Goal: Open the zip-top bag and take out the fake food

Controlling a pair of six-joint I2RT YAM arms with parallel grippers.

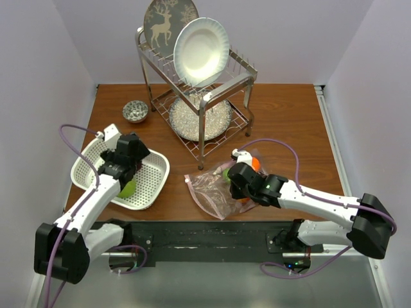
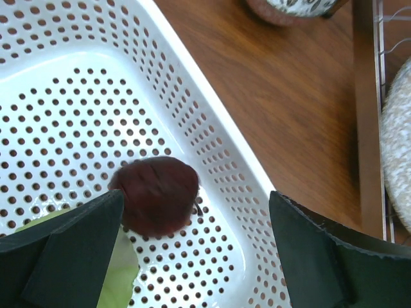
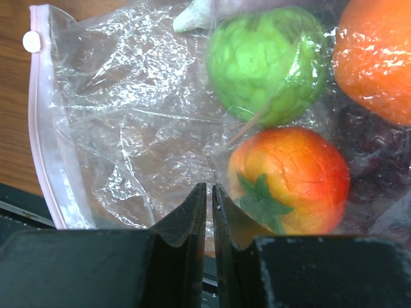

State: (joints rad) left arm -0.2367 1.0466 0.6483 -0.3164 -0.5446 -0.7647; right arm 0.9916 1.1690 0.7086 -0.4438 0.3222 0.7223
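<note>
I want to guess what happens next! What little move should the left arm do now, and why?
Probably lower the left gripper into the white basket. Its jaws stand open, the dark red piece lies loose in the basket, and the right gripper hovers nearly shut over the bag, where a green ball and a red-orange fruit sit inside.
</note>
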